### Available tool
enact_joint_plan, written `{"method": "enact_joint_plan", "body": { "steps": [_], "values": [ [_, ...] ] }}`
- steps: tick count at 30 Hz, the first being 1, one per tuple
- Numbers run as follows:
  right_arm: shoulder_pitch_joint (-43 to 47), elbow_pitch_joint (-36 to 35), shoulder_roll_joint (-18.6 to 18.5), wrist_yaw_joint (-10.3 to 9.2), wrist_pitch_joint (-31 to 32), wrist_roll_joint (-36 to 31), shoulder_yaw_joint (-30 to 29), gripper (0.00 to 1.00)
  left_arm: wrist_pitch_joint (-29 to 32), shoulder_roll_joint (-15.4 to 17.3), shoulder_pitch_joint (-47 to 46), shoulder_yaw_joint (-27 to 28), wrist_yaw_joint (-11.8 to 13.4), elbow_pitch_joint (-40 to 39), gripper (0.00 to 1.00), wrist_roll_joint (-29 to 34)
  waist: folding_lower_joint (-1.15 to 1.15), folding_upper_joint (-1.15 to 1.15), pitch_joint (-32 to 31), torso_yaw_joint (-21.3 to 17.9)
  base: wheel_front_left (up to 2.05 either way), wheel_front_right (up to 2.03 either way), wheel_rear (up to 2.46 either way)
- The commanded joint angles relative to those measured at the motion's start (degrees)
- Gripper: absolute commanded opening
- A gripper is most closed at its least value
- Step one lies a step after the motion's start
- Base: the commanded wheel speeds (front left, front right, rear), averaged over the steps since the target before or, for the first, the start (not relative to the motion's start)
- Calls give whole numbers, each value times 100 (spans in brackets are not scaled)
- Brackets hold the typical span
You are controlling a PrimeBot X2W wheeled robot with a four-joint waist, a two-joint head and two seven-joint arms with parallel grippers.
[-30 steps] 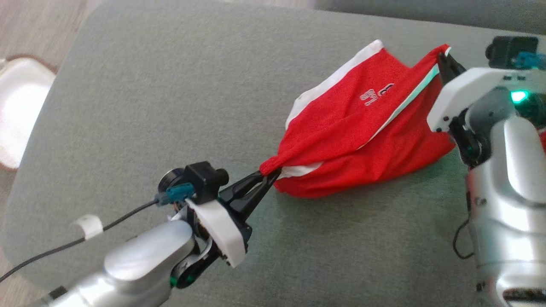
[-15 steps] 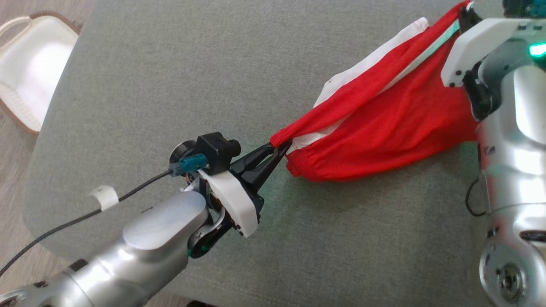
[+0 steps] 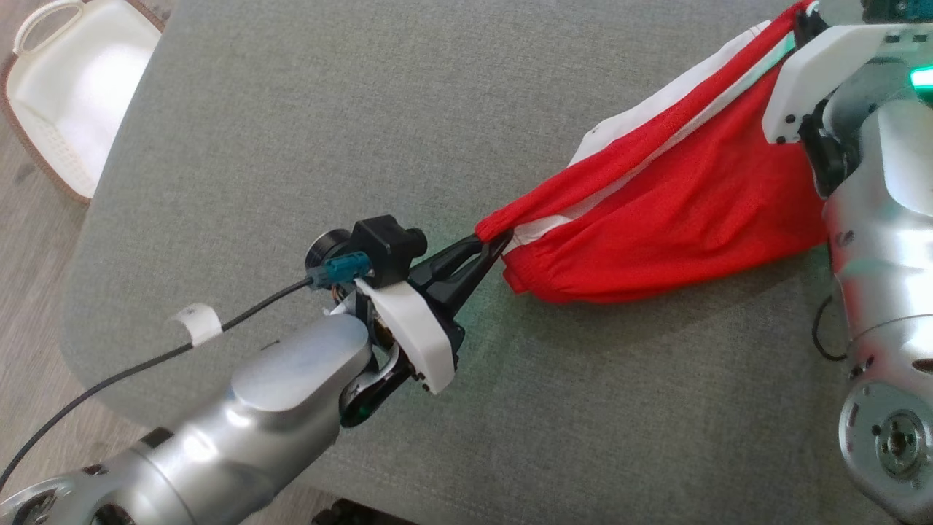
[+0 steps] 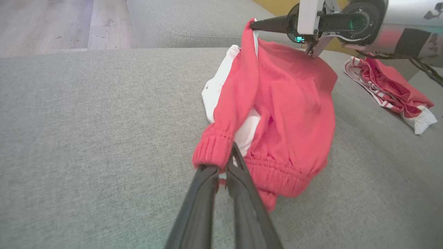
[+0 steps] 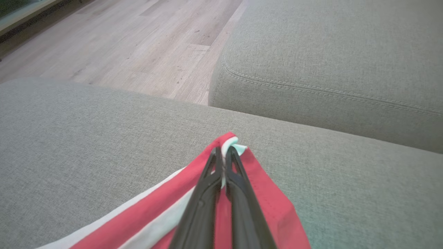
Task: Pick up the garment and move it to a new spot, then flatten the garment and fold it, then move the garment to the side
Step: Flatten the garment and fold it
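1. Garment (image 3: 678,219): red w/ white trim, strung taut between both hands over the grey cushion (image 3: 291,131), at 2–3 o'clock in head view. The lower bulge sags toward the cushion; can't tell if it touches.
2. White basket (image 3: 73,95) on the wood floor (image 3: 29,240), 10 o'clock, just beside the cushion's edge.
3. L hand (image 3: 490,244), approx. centre: fingers pinched tight on a ribbed red hem, pointing to 2 o'clock.
4. R hand (image 3: 802,22), 1 o'clock: fingers clamped on a red-and-white striped corner.
5. 2nd garment (image 4: 387,86), red/white, folded on the cushion at 3 o'clock in L wrist view, apart from the first.
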Motion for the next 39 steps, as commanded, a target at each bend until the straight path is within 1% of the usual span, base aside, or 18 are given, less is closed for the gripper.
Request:
{"method": "enact_joint_plan", "body": {
  "steps": [1,3,4,5,6,7,8,14,18,23,26,29,32,36,39],
  "values": [
    [-297,-114,123,-4,-84,-35,79,0,-84,90,-257,176,-4,-49,0,-11,0,0,6,14,0,0,0],
    [-345,-3,127,-4,-150,-55,34,0,-100,50,-277,163,-10,12,0,-18,0,0,14,38,0,0,0],
    [-364,34,117,-4,-209,-89,32,47,-97,32,-280,156,-14,43,0,-34,0,0,15,49,0,0,0],
    [-377,84,114,-4,-252,-89,-3,100,-83,15,-279,148,-17,73,0,-59,0,0,13,57,0,0,0],
    [-401,146,124,-4,-308,-55,-27,100,-83,3,-286,143,-19,100,43,-73,0,0,12,64,0,0,0],
    [-428,195,129,-4,-389,-28,-42,100,-93,-4,-295,143,-21,135,98,-82,0,0,10,66,0,0,0],
    [-451,234,124,-4,-471,-15,-64,100,-100,-7,-307,140,-22,173,100,-77,0,0,4,65,0,0,0],
    [-522,521,71,-4,-787,83,-143,100,-198,31,-291,152,-26,338,100,-106,0,0,-158,-33,0,0,0],
    [-503,662,68,-4,-1150,283,-97,100,-322,147,-209,277,70,428,100,-146,0,0,-387,-170,0,0,0],
    [-352,864,88,-4,-1769,672,298,100,-447,374,3,547,304,392,100,-278,0,0,-737,-402,0,0,0],
    [-194,935,111,-4,-2103,1005,661,100,-512,543,147,761,522,262,100,-307,0,0,-951,-538,0,0,0],
    [48,836,132,-4,-2303,1447,1020,100,-563,693,339,1197,823,17,100,-321,0,0,-1161,-685,0,0,0],
    [391,536,132,-4,-2383,1914,1384,100,-573,776,650,1989,1090,-507,100,-82,0,0,-1317,-838,0,0,0],
    [1038,-124,110,-4,-2415,2575,1778,100,-574,704,1421,3120,1320,-1171,100,422,0,0,-1498,-1038,0,0,0],
    [1616,-746,24,-4,-2422,2945,2002,100,-575,529,2012,3792,1374,-1473,100,800,0,0,-1588,-1167,0,0,0]
  ]
}}
